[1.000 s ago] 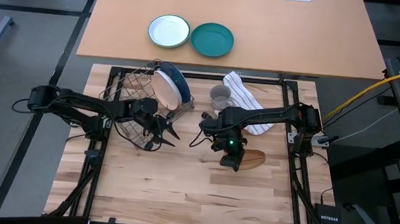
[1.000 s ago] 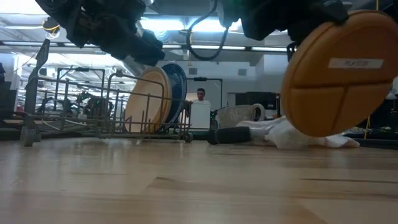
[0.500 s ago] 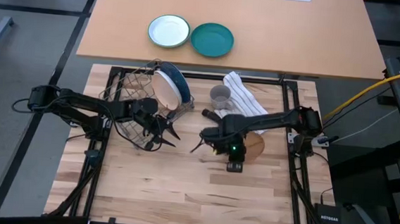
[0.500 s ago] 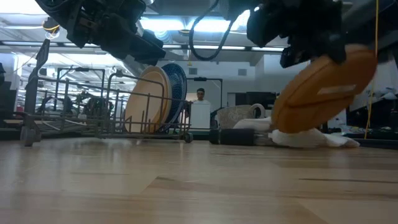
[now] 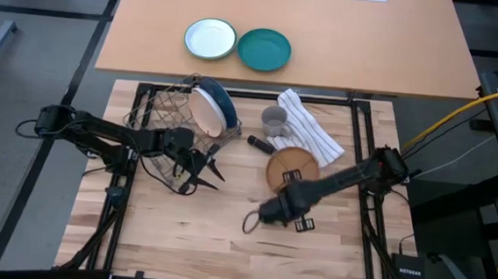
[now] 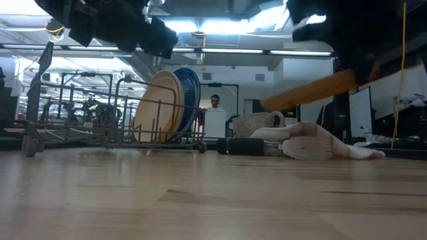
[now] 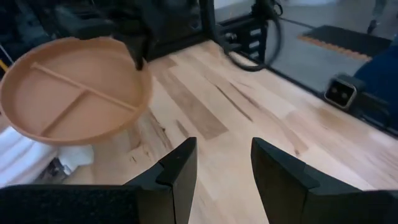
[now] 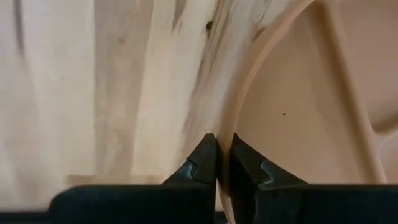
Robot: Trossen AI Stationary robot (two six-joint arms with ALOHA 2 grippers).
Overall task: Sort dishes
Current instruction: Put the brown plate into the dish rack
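Two dark arms reach in over the wooden table (image 5: pixel 224 243) from opposite sides. The right arm (image 5: pixel 352 175) stretches low and long, slanting from its base at the table's right edge toward the middle. Its right gripper (image 8: pixel 217 163) has its fingers pressed together on the rim of the brown wooden plate (image 5: pixel 293 168), which is held above the boards, face up and tilted, near the striped cloth (image 5: pixel 307 126). The left arm (image 5: pixel 100 133) bends in from the left and ends beside the wire rack (image 5: pixel 167 121). Its left gripper (image 7: pixel 221 168) hangs with the fingers spread, nothing between them. Inside the rack, the salmon-pink plate (image 5: pixel 205 112) and the dark blue plate (image 5: pixel 223 103) stand on edge, leaning against each other.
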